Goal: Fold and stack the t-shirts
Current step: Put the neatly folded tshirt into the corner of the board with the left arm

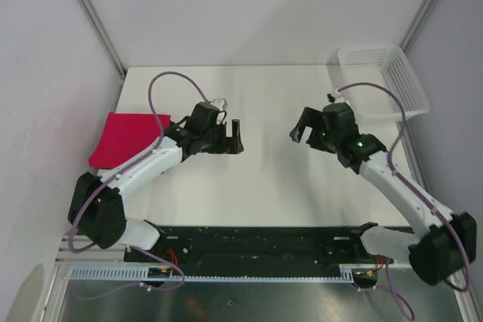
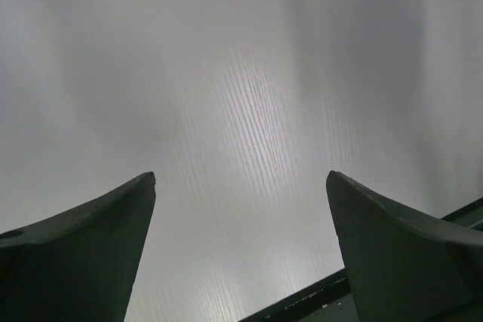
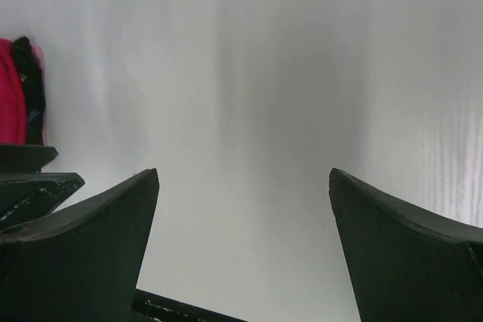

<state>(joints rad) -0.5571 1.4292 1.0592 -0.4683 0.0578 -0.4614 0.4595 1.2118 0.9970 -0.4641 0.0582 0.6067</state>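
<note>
Gaping wide, left hand and right hand hover right of crimson t-shirt.

White-and-black arms trail looping lilac cables.

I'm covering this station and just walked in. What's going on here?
Neither arm is holding anything right now. The left pincer and right pincer are both open, facing each other above the bare middle of the table. A folded crimson-pink t-shirt lies at the table's left edge. The right wrist view shows a strip of black cloth against it, probably the second shirt. The white mesh basket sits at the far right corner.
</note>
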